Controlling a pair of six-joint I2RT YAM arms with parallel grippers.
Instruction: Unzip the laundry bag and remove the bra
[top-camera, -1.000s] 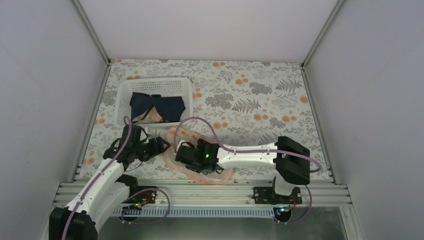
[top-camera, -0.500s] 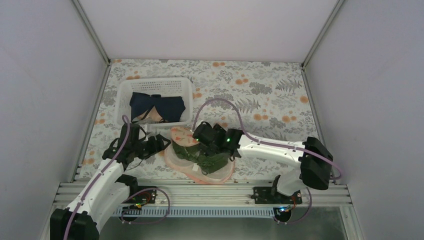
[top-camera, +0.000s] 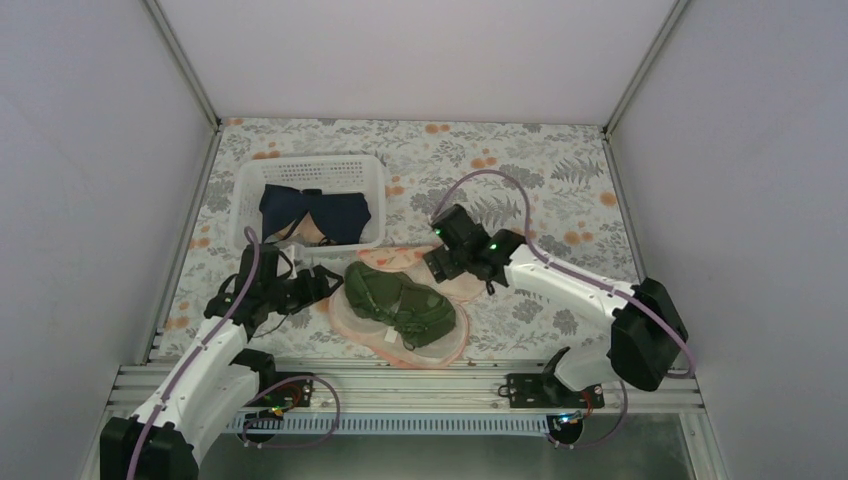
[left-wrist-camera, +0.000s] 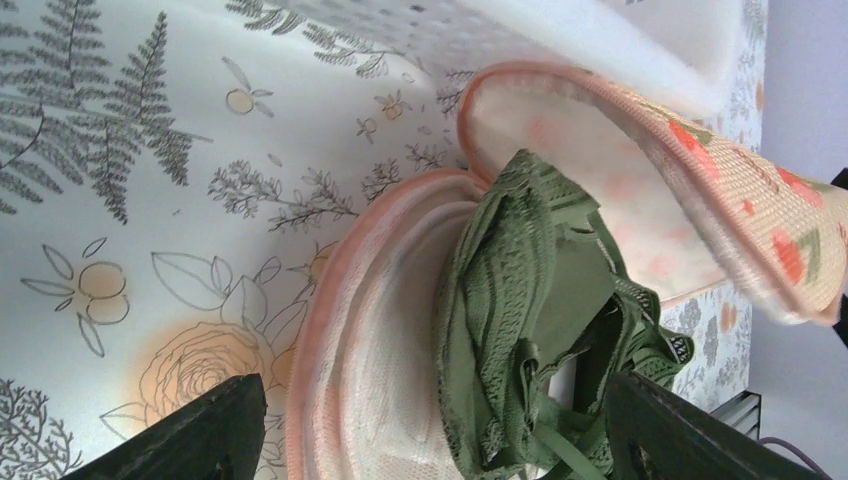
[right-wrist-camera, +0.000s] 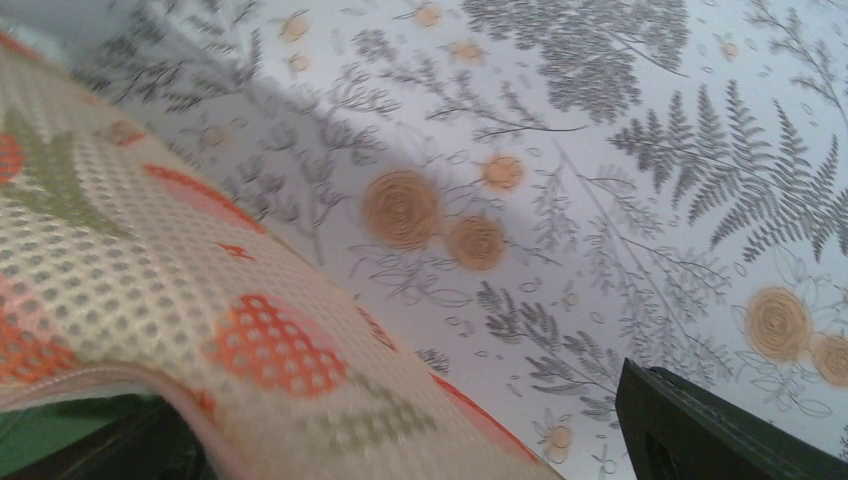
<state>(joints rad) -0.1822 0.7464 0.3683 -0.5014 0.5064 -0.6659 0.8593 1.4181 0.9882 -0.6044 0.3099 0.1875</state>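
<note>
laundry bag (top-camera: 420, 355): at the near middle of the floral table (top-camera: 560, 200), lying open like a clam. Its lower half is flat on the table and its upper flap (left-wrist-camera: 620, 170) is turned back toward the far right.
zip: judged undone, since the flap folds right back (I cannot make out the slider itself).
bra (top-camera: 400, 300): olive-green and crumpled, resting uncovered on the inside of the bag's lower half. In the left wrist view the raised flap arches just behind it.
left gripper (top-camera: 326, 288): just beside the bag's left rim, aimed at the bra. Its fingers (left-wrist-camera: 190, 435) are spread wide with nothing clamped.
right gripper (top-camera: 436, 266): at the turned-back flap. Its fingers (right-wrist-camera: 700, 425) are wide apart with table showing between them. The flap lies across one side but does not look pinched.
white slotted basket (top-camera: 250, 185): behind the bag, holding a navy-blue cloth (top-camera: 320, 212); no part of this job.
done: the unzipping and the opening of the bag.
left to do: taking the bra out and setting it clear of the bag; neither gripper has hold of it.
likely next: the left gripper is the nearer one for closing on a cup or strap, and the mesh lining could come up with it.
</note>
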